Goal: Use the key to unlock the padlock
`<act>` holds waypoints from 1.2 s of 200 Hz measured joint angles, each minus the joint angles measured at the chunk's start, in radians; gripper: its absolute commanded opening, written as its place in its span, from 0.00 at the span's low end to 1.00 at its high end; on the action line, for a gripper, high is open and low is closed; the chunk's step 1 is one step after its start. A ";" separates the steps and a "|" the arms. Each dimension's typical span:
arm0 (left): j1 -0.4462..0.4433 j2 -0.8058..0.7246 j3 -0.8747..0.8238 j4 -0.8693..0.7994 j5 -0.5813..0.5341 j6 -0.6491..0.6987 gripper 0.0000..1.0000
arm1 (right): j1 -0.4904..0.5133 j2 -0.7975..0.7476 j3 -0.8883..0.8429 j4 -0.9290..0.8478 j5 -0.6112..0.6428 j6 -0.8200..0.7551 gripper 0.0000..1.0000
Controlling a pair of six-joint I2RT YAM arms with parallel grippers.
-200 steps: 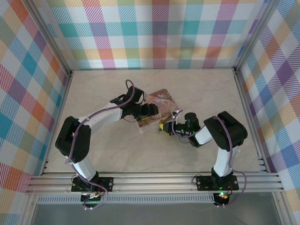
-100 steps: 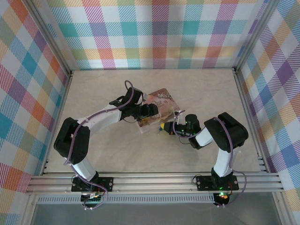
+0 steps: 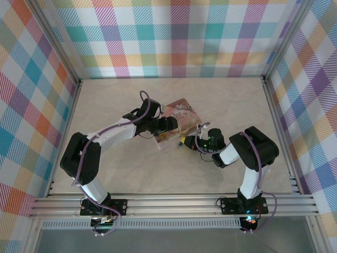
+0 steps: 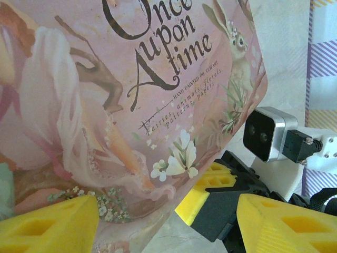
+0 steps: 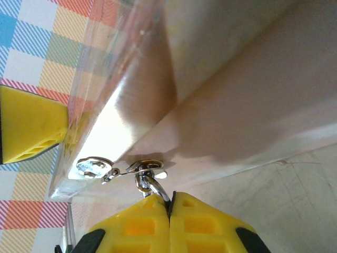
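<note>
The pink illustrated tin (image 3: 182,112) lies mid-table. My left gripper (image 4: 168,213) is open over its near corner: one yellow finger (image 4: 47,226) sits over the lid, the other (image 4: 287,221) is off the tin's edge. My right gripper (image 5: 170,199) is shut on a thin silvery loop (image 5: 154,185). This loop looks like the padlock's shackle, hooked through the tin's latch ring (image 5: 145,166). The padlock's teal body is hidden by the fingertips. The key is out of view. From above, the right gripper (image 3: 181,142) meets the tin's near edge.
The right gripper's yellow finger (image 4: 210,190) and its wrist camera (image 4: 263,132) sit between the tin's edge and my left gripper's outer finger. A left finger (image 5: 31,126) shows beside the tin's wall (image 5: 237,79). Plaid walls (image 3: 179,31) enclose the table.
Almost nothing has moved. The left arm's elbow has shifted slightly toward the near-left. Both grippers stay at the tin.
</note>
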 measured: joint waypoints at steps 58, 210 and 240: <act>0.000 -0.002 -0.004 0.008 -0.001 0.000 0.70 | 0.000 0.000 0.000 0.017 0.029 0.055 0.02; -0.008 -0.009 -0.018 0.028 0.000 0.000 0.71 | -0.023 0.000 0.000 0.052 0.086 0.163 0.02; -0.007 -0.012 -0.022 0.030 0.000 0.000 0.71 | -0.050 0.000 0.000 0.062 0.127 0.163 0.02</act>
